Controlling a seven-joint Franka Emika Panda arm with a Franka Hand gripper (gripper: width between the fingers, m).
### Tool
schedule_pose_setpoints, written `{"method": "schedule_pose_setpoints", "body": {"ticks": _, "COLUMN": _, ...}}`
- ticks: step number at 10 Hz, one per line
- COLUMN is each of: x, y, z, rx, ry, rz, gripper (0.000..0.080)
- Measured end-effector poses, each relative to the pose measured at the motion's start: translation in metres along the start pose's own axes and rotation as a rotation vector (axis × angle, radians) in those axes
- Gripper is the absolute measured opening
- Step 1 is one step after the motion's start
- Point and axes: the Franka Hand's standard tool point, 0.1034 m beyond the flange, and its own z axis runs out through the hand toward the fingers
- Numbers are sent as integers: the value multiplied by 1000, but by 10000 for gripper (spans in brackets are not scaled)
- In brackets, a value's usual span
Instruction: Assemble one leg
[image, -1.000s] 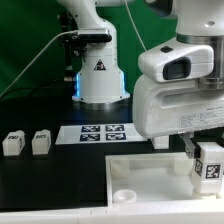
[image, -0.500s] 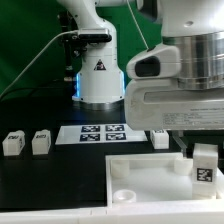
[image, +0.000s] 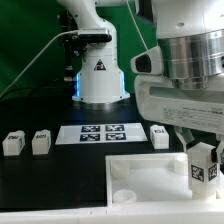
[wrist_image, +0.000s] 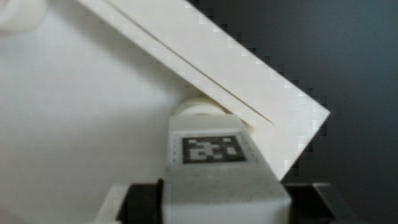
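My gripper (image: 203, 155) is shut on a leg (image: 202, 165), a small white block with a black-and-white tag on its face. I hold it upright over the near right corner of the large flat white panel (image: 150, 168). In the wrist view the leg (wrist_image: 217, 148) sits between my two dark fingers (wrist_image: 141, 203), its far end at the panel (wrist_image: 89, 110) corner. Two more legs (image: 13, 143) (image: 41, 142) lie on the table at the exterior view's left. Another leg (image: 158, 135) lies by the marker board.
The marker board (image: 97, 133) lies flat on the black table in front of the white robot base (image: 100, 75). A round socket (image: 125, 195) shows at the panel's near left corner. A green curtain hangs behind.
My wrist has turned and shifted with the leg in it; the leg now shows its tagged face. The leg by the marker board is uncovered again.
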Motion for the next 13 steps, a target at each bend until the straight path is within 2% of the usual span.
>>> {"method": "schedule_pose_setpoints", "body": {"ticks": 2, "x": -3, "y": -1, "z": 2, "rx": 10, "ry": -12, "rz": 223, "gripper": 300}}
{"method": "schedule_pose_setpoints", "body": {"ticks": 3, "x": -5, "y": -2, "z": 3, "rx": 29, "ry": -22, "rz": 363, "gripper": 300}}
{"method": "schedule_pose_setpoints", "body": {"ticks": 4, "x": -7, "y": -3, "z": 4, "rx": 51, "ry": -27, "rz": 465, "gripper": 300}}
{"method": "schedule_pose_setpoints", "body": {"ticks": 5, "x": -9, "y": -3, "z": 4, "rx": 104, "ry": -28, "rz": 615, "gripper": 300}}
{"method": "schedule_pose_setpoints", "body": {"ticks": 6, "x": -11, "y": 0, "z": 6, "rx": 95, "ry": -29, "rz": 562, "gripper": 300}}
{"method": "schedule_pose_setpoints", "body": {"ticks": 7, "x": -11, "y": -1, "z": 6, "rx": 95, "ry": -29, "rz": 562, "gripper": 416}}
{"method": "schedule_pose_setpoints", "body": {"ticks": 8, "x": -11, "y": -1, "z": 6, "rx": 94, "ry": -27, "rz": 496, "gripper": 416}}
{"method": "schedule_pose_setpoints", "body": {"ticks": 9, "x": -13, "y": 1, "z": 7, "rx": 80, "ry": -23, "rz": 368, "gripper": 549}}
{"method": "schedule_pose_setpoints", "body": {"ticks": 10, "x": -16, "y": 2, "z": 7, "rx": 58, "ry": -21, "rz": 213, "gripper": 629}}
{"method": "schedule_pose_setpoints", "body": {"ticks": 11, "x": -18, "y": 1, "z": 7, "rx": 44, "ry": -12, "rz": 55, "gripper": 643}}
{"method": "schedule_pose_setpoints", "body": {"ticks": 13, "x": -16, "y": 2, "z": 7, "rx": 45, "ry": -7, "rz": -141, "gripper": 643}}
